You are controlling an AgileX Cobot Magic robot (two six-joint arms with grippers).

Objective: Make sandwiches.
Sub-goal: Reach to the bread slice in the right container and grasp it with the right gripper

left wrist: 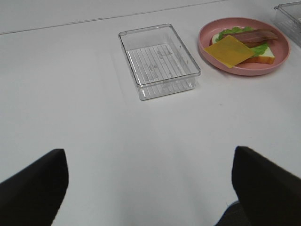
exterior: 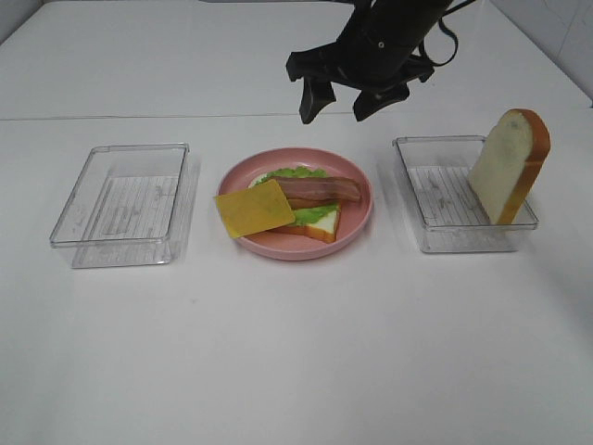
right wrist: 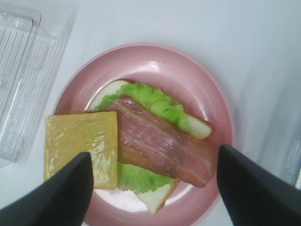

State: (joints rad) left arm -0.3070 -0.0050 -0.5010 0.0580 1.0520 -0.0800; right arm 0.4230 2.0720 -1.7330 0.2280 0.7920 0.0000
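Note:
On the pink plate (exterior: 357, 218) lies a partial sandwich: a white bread slice (exterior: 320, 222), green lettuce (exterior: 298, 173), a brown bacon strip (exterior: 320, 189) and a yellow cheese square (exterior: 254, 208) hanging over the plate's left side. The same stack shows in the right wrist view: bacon (right wrist: 160, 143), lettuce (right wrist: 160, 106), cheese (right wrist: 80, 141). A second bread slice (exterior: 510, 165) leans upright in the right clear tray (exterior: 445, 199). My right gripper (exterior: 341, 104) hovers open above the plate's far side, holding nothing. My left gripper (left wrist: 150, 188) is open over bare table.
An empty clear tray (exterior: 120, 202) sits left of the plate, also seen as the tray (left wrist: 160, 61) in the left wrist view with the plate (left wrist: 244, 70) beyond it. White tabletop surrounds everything.

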